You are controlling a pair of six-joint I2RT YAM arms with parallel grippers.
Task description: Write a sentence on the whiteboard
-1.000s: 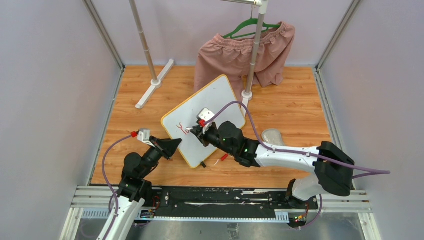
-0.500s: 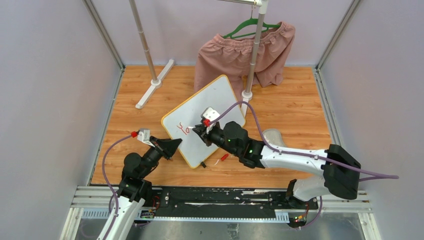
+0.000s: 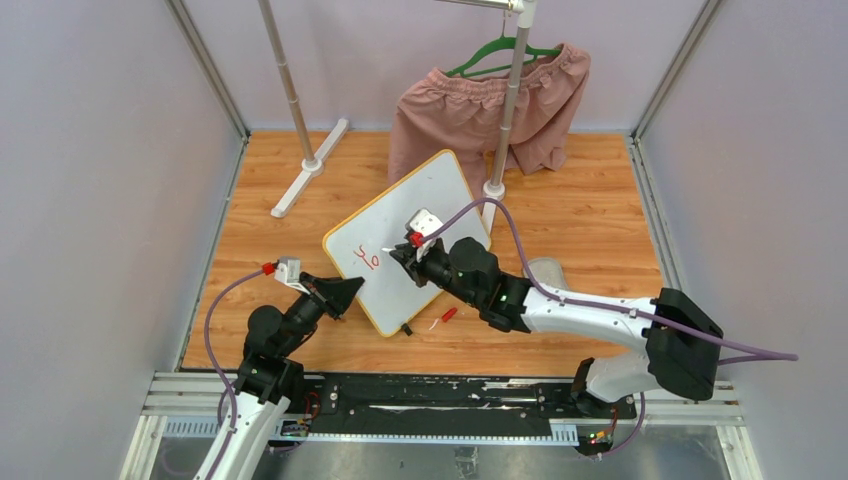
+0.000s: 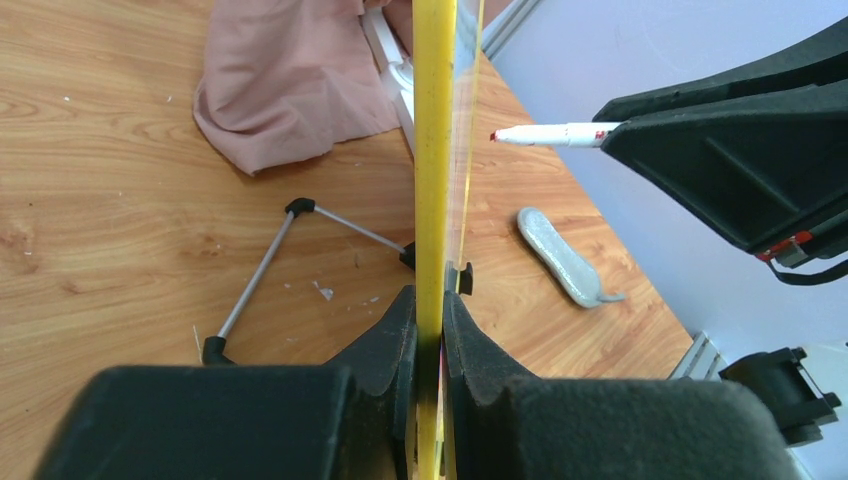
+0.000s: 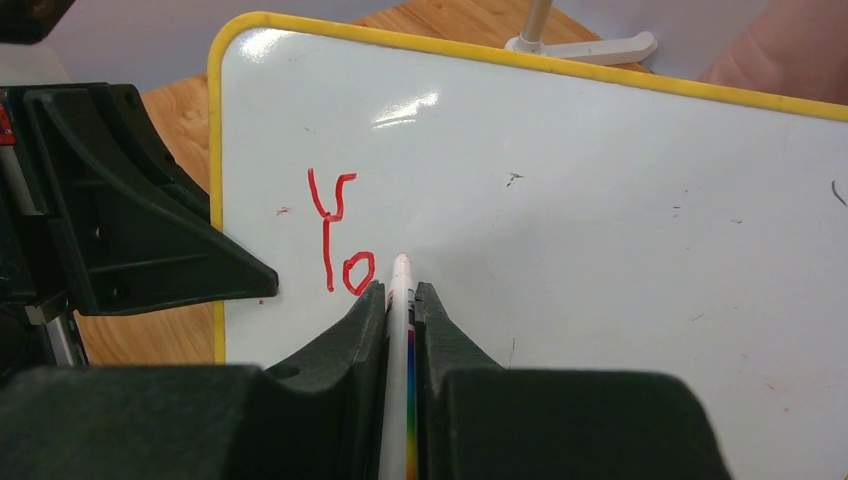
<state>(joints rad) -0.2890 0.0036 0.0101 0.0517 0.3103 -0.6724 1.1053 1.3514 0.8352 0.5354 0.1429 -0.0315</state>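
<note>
The whiteboard (image 3: 440,195), white with a yellow frame, stands tilted on the wooden table. My left gripper (image 3: 350,291) is shut on its near left edge; in the left wrist view the yellow frame (image 4: 434,150) runs up between the left gripper's (image 4: 430,300) jaws. My right gripper (image 3: 402,256) is shut on a white marker (image 5: 402,300). The marker's tip sits just right of the red letters "Yo" (image 5: 338,235), the start of the sentence (image 3: 368,259). From the side the marker (image 4: 555,133) points at the board, with a sliver of gap at its red tip.
A clothes rack stands behind the board, with its foot (image 3: 310,165) at the left and pink shorts (image 3: 480,110) on a green hanger. A red cap (image 3: 449,314) and a grey flat object (image 3: 545,270) lie right of the board. The board's wire leg (image 4: 260,280) rests behind it.
The red writing has grown from a single "Y" to "Yo". My right gripper has moved the marker a little to the right along the board. The left gripper has not moved.
</note>
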